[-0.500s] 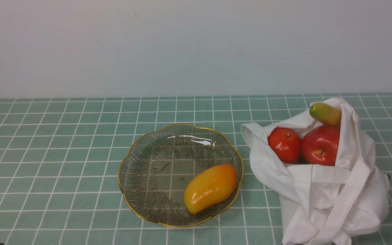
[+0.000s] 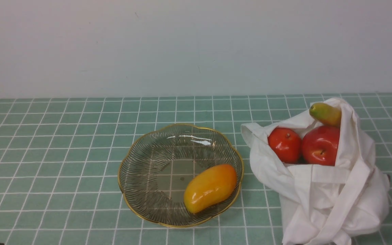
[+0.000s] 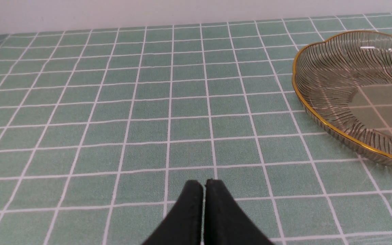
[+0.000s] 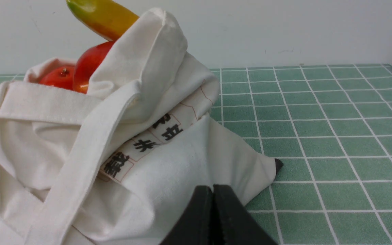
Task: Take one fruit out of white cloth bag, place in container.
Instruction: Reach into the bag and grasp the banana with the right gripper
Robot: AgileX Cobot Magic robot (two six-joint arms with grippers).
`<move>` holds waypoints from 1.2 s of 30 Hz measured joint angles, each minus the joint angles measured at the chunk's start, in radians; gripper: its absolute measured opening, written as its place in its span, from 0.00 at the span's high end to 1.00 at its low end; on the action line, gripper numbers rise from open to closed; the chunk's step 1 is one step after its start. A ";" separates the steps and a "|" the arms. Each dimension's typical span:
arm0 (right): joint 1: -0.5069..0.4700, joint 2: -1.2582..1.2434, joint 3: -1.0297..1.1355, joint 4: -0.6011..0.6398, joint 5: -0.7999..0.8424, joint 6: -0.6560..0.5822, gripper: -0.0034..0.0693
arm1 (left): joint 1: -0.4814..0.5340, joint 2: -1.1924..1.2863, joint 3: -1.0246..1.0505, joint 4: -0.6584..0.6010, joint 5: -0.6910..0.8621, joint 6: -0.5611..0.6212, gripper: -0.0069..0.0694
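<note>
Near the right edge of the tabletop [image 2: 46, 153] sits the white cloth bag [image 2: 318, 194], slumped and open at the top. The banana [image 2: 326, 114] pokes out at the far side of the bag's mouth with its green tip in the air. It seems to rest on the red apple beside the tomato. The glass bowl [image 2: 138, 156] stands just beside the bag, toward the middle of the tabletop, and a mango [image 2: 210, 188] already lies in it.

The left gripper [image 3: 204, 183] is squeezed tight with nothing in it, low over bare tabletop near the bowl. The right gripper [image 4: 213, 189] is squeezed tight and empty too, low down and close to the bag's lower side.

What could go wrong? The right gripper has to spread its fingers before it goes for the banana, or it will only bump it. The banana is smooth and shiny, so it may slip if just the tip gets pinched. It leans on an apple, so a pull might roll that apple out. The bag is soft, so a finger could snag the cloth or a strap and drag the bag into the bowl.

Nothing looks different from a moment ago: the fruit, the bag and the bowl lie just the same.
</note>
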 joint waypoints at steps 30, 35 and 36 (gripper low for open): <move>0.000 0.000 0.007 0.092 -0.068 0.084 0.97 | 0.000 0.000 0.000 0.000 0.000 0.000 0.92; 0.000 0.000 0.007 0.386 -0.233 0.238 0.97 | 0.000 0.000 0.000 0.000 0.000 0.000 0.92; 0.000 0.000 0.007 0.432 -0.251 0.256 0.97 | 0.000 0.000 0.000 0.000 0.000 0.000 0.92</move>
